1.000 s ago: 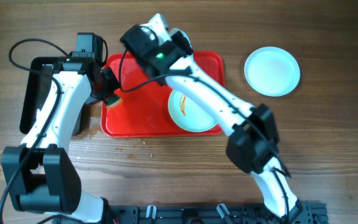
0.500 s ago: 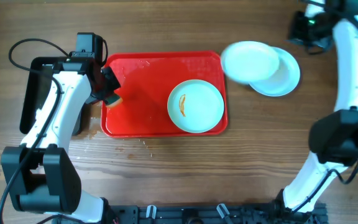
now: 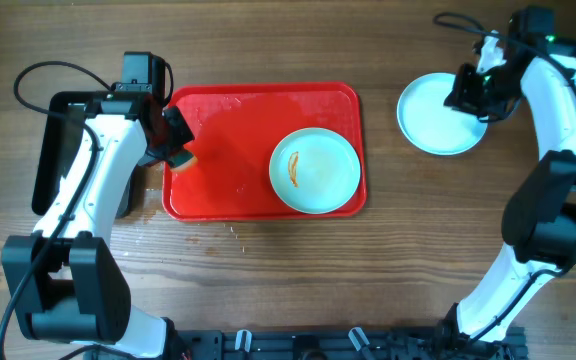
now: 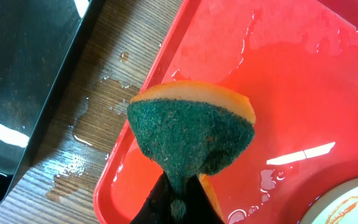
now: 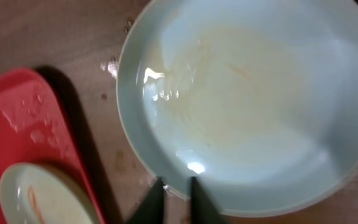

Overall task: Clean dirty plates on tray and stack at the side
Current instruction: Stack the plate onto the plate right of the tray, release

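**A:** Where is the left gripper (image 3: 176, 150)?

**B:** It is over the left end of the red tray (image 3: 238, 120), clamped tight on a sponge (image 4: 191, 134). The sponge's green scouring face is turned to the wrist camera, with orange foam behind it. The sponge sits just inside the tray's rim, over the wet floor. I cannot tell whether it touches the floor.

**A:** And the dirty plate?

**B:** The smeared plate (image 3: 315, 172) lies flat on the same tray, well off to that gripper's right, toward the tray's other end. It has a thin orange-brown streak left of its centre. It is clear of the sponge.

**A:** What is on the gripper's other side?

**B:** A glossy black tray (image 3: 53, 150) lies on the counter (image 3: 268, 280), just to its left. A puddle (image 4: 79, 127) sits on the wood between the two trays.

**A:** And the right gripper (image 3: 466, 97)?

**B:** It is over the right-hand part of the pale plate (image 3: 428, 115), which lies on the counter, apart from the red tray. In the wrist view the two fingertips sit at the plate's near rim with a narrow slit between them. They stand free of the rim, above the plate. The plate fills the view ahead of the gripper and shows wet glints. The red tray's corner and the smeared plate lie off to one side.
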